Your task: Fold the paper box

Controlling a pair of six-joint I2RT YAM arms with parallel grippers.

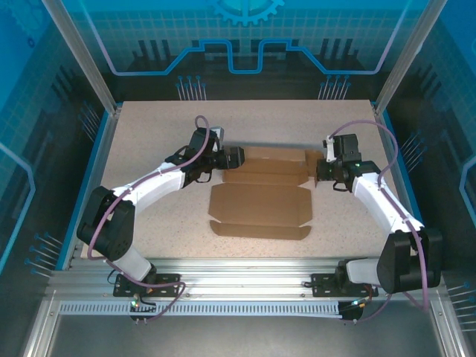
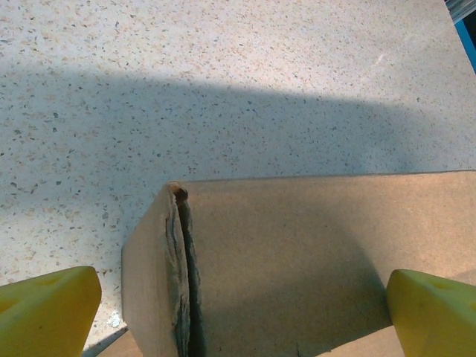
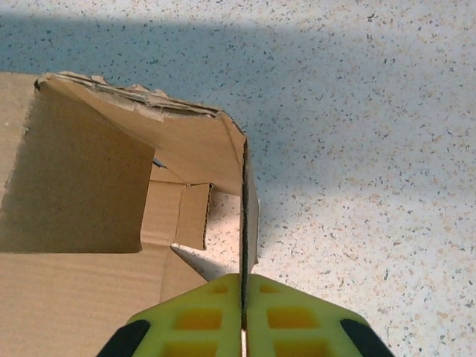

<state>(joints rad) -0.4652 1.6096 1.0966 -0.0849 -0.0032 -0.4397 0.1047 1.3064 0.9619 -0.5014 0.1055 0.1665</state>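
Partly, paper box [image 3: 82, 171] cropped, R gripper [image 3: 242, 297] pinching.

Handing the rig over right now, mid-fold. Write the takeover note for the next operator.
Left gripper: jaws open, straddling the raised left end of the paper box, not gripping.
Right gripper: jaws shut on an upright flap at the right end.
Box lies on the table, far section partly folded up, near panel flat.
Left to do: likely raise the other walls and close it.
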